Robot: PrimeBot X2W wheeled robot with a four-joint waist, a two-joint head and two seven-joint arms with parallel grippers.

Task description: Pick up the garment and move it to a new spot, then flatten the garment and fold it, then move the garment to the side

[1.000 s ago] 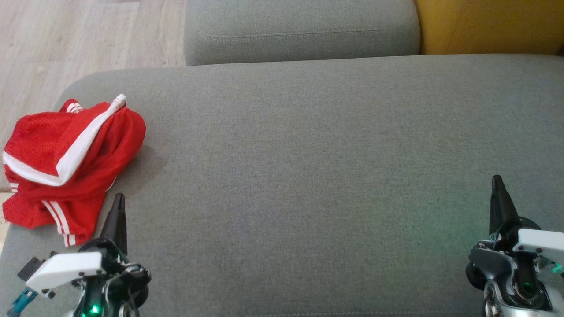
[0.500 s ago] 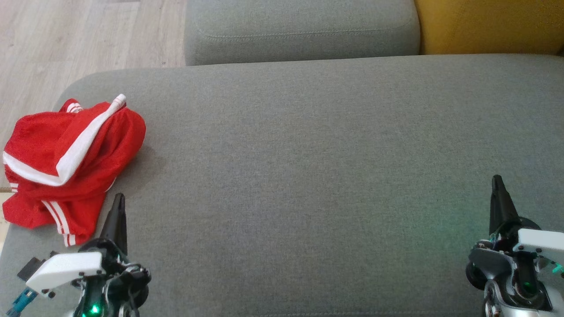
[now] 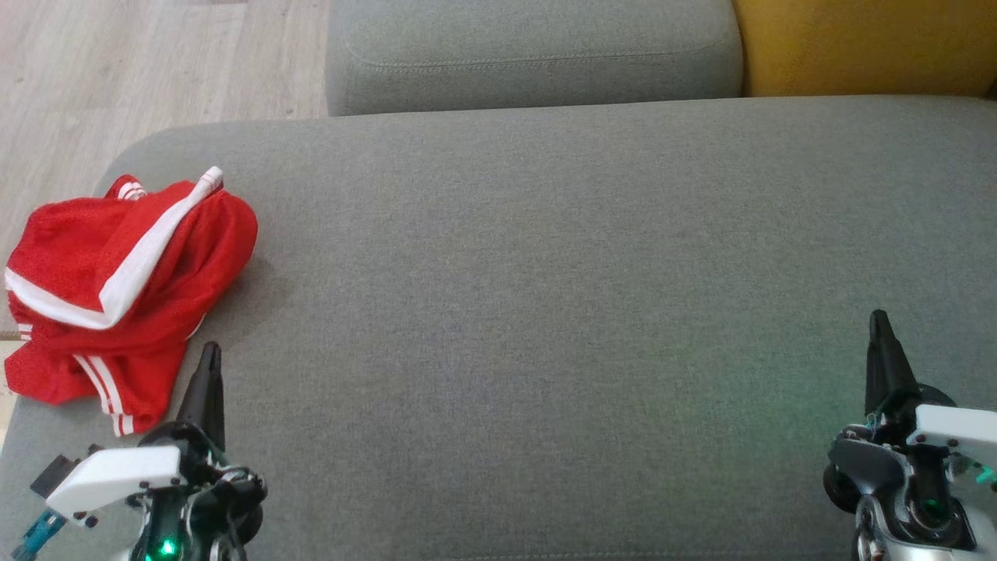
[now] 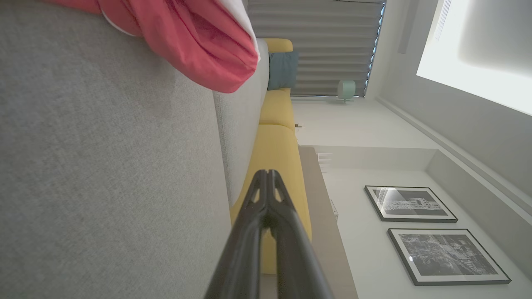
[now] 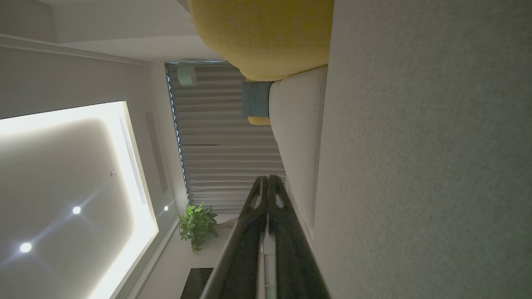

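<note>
Garment (image 3: 125, 288): you have one, a red mesh piece with white striped trim. It lies crumpled in a heap at the far-left end of the grey seat cushion (image 3: 545, 273), right at the cushion's rounded left edge. In the left wrist view it shows as a red fold with a white lining (image 4: 195, 45), lying on the grey fabric ahead of the fingers.

You have two hands in the head view, both low at the near edge. Your left hand (image 3: 209, 354) is closed, its two dark fingers pressed together and gripping nothing. Its tip sits just beside the garment's near hem, on the right of it, and the left wrist view (image 4: 268, 174) shows it apart from the cloth. Your right hand (image 3: 878, 319) is well away at the near right, over bare cushion. It too is closed and empty, as the right wrist view (image 5: 266, 179) confirms.

Beyond the seat you can count one grey back cushion (image 3: 537, 54) and one yellow cushion (image 3: 864, 47) to its right. Pale wooden floor (image 3: 117, 70) lies at the far left. Two framed pictures (image 4: 409, 203) hang on the wall, and one green plant (image 5: 197, 226) stands by the curtain.
</note>
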